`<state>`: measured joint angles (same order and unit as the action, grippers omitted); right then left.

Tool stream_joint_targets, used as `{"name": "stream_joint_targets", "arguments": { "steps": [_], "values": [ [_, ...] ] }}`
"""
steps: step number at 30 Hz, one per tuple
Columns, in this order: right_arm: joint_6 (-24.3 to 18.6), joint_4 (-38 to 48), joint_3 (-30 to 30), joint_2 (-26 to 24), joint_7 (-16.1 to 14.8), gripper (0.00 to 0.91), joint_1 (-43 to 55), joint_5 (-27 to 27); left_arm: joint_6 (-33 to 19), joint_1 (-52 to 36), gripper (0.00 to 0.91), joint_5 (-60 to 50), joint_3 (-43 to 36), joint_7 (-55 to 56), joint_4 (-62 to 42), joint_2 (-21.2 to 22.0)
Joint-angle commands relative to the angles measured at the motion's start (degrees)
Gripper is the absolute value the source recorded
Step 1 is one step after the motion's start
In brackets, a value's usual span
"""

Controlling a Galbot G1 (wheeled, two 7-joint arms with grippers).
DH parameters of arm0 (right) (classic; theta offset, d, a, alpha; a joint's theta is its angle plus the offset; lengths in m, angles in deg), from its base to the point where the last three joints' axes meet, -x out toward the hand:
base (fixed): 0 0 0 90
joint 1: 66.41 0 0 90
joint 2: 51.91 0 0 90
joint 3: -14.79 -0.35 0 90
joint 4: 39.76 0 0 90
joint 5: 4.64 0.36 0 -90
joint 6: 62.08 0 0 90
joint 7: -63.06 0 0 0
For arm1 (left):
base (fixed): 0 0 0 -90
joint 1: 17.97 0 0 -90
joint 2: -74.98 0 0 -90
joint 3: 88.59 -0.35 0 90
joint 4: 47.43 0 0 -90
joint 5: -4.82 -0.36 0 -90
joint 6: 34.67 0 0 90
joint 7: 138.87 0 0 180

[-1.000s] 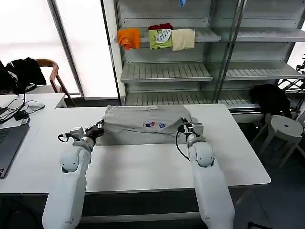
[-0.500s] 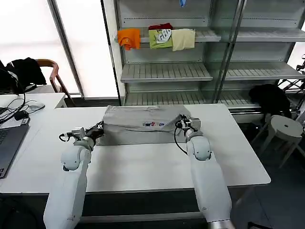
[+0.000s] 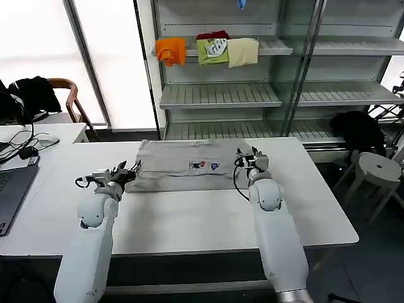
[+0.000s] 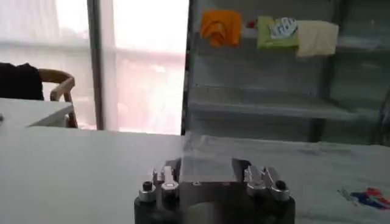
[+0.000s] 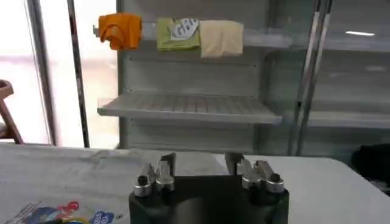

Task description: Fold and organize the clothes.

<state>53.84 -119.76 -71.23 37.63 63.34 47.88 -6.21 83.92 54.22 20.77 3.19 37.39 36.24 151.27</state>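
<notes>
A light grey shirt [image 3: 183, 165] with a small multicoloured chest print [image 3: 206, 166] lies flat at the back middle of the white table [image 3: 189, 221]. My left gripper [image 3: 130, 172] is held up above the table at the shirt's left front corner and is open; in the left wrist view the left gripper [image 4: 207, 163] has its fingers apart, with the grey cloth [image 4: 207, 158] lying past them. My right gripper [image 3: 249, 154] is open at the shirt's right edge. In the right wrist view the right gripper [image 5: 200, 157] holds nothing, and the shirt [image 5: 73, 176] with its print [image 5: 55, 214] spreads beside it.
Behind the table stands a metal shelf rack [image 3: 221, 95] with orange [image 3: 171, 50], green [image 3: 213, 50] and cream [image 3: 242, 52] folded cloths on an upper shelf. A laptop [image 3: 11, 189] and cables lie at the left. A chair [image 3: 66, 98] stands far left, a stool [image 3: 377, 170] at the right.
The shirt's raised, bunched front edge has dropped and the shirt now lies flat. Both grippers have let go of it; the right one has shifted a little toward the back.
</notes>
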Motion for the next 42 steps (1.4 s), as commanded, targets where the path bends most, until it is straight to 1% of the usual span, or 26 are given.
{"name": "stream_joint_targets", "arguments": {
  "steps": [1, 2, 5, 11, 16, 21, 22, 23, 24, 25, 26, 27, 28, 29, 30, 33, 35, 36, 37, 38, 39, 40, 41, 42],
  "values": [
    [2.7, -7.6, -0.2, -2.2, -0.1, 0.907, -5.0, 2.0, 2.0, 3.9, 0.907, -2.2, 0.0, -0.6, 4.3, -0.1],
    [4.9, -10.8, -0.2, -3.1, -0.5, 0.907, -6.9, 1.8, 2.7, 4.6, 0.907, -4.4, -0.1, -0.8, 4.6, -0.1],
    [7.1, -14.3, -0.4, -3.9, -0.5, 0.907, -11.0, 1.6, 4.5, 6.5, 0.907, -6.2, -0.3, -1.7, 5.2, -0.4],
    [7.2, -16.1, -0.7, -5.0, -0.7, 0.907, -15.1, 1.4, 4.4, 8.0, 0.907, -8.1, -0.5, -2.1, 5.4, -0.6],
    [7.2, -16.0, -0.9, -4.9, -0.5, 0.907, -16.5, 1.2, 4.4, 8.3, 0.907, -8.1, -0.2, -2.1, 5.3, -0.6],
    [7.1, -15.2, -0.9, -4.8, -0.1, 0.907, -17.3, -0.4, 4.4, 8.4, 0.907, -8.1, 0.0, -2.1, 4.8, -0.6],
    [7.1, -14.9, -0.9, -4.8, -0.2, 0.877, -17.3, -0.3, 4.4, 8.4, 0.907, -8.1, 0.0, -2.2, 4.7, -0.5],
    [7.1, -14.7, -0.9, -4.8, -0.2, 0.826, -17.3, -0.4, 4.4, 8.4, 0.907, -8.1, 0.0, -2.2, 4.7, -0.5],
    [7.0, -14.4, -0.8, -4.9, -0.2, 0.695, -17.3, -0.4, 4.4, 8.4, 0.907, -8.1, 0.0, -2.2, 4.6, -0.4],
    [6.9, -14.1, -0.7, -4.9, 0.0, 0.605, -17.2, -0.4, 4.4, 8.4, 0.907, -8.3, 0.0, -2.2, 4.6, -0.4],
    [6.9, -13.9, -0.7, -4.9, 0.0, 0.443, -17.2, -0.4, 4.4, 8.4, 0.907, -8.4, -0.1, -2.1, 4.6, -0.4],
    [6.6, -13.6, -0.7, -4.7, 0.2, 0.353, -17.2, -0.6, 4.4, 8.4, 0.907, -8.5, -0.1, -2.1, 4.6, -0.4],
    [6.4, -13.3, -0.7, -4.6, 0.1, 0.141, -17.2, -0.7, 4.4, 8.5, 0.907, -8.7, -0.2, -2.3, 4.5, -0.5],
    [6.4, -13.2, -0.7, -4.6, 0.2, 0.101, -17.2, -0.7, 4.4, 8.5, 0.907, -8.7, -0.2, -2.3, 4.5, -0.5],
    [6.4, -13.0, -0.6, -4.5, 0.2, 0.01, -17.3, -0.8, 4.5, 8.5, 0.907, -9.0, -0.3, -2.4, 4.4, -0.5],
    [6.2, -12.4, -0.4, -4.3, 0.2, 0.0, -17.2, -0.8, 4.5, 8.6, 0.887, -9.3, -0.4, -2.7, 4.3, -0.4],
    [6.2, -12.1, -0.3, -4.2, 0.1, 0.0, -17.2, -0.8, 4.5, 8.6, 0.736, -9.3, -0.5, -2.8, 4.2, -0.3],
    [6.2, -12.1, -0.3, -4.1, 0.1, 0.0, -17.1, -0.8, 4.5, 8.6, 0.615, -9.3, -0.5, -2.8, 4.2, -0.3],
    [6.2, -12.1, -0.3, -4.1, 0.0, 0.0, -17.0, -0.7, 4.5, 8.6, 0.544, -9.4, -0.6, -2.9, 4.1, -0.3],
    [6.2, -12.2, -0.3, -3.9, 0.0, 0.0, -17.0, -0.7, 4.5, 8.7, 0.353, -9.3, -0.6, -3.0, 4.1, -0.3],
    [6.2, -12.2, -0.3, -3.9, -0.1, 0.0, -16.9, -0.6, 4.5, 8.6, 0.131, -9.3, -0.6, -3.1, 4.1, -0.4],
    [6.1, -12.4, -0.3, -3.7, -0.3, 0.0, -16.9, -0.6, 4.5, 8.7, 0.01, -9.3, -0.6, -3.4, 4.2, -0.4],
    [6.1, -12.5, -0.3, -3.7, -0.4, 0.0, -16.9, -0.5, 4.5, 8.7, 0.0, -9.3, -0.6, -3.6, 4.2, -0.4],
    [6.0, -12.6, -0.3, -3.7, -0.4, 0.0, -16.9, -0.5, 4.5, 8.7, 0.01, -9.2, -0.6, -3.6, 4.2, -0.4]
  ]
}}
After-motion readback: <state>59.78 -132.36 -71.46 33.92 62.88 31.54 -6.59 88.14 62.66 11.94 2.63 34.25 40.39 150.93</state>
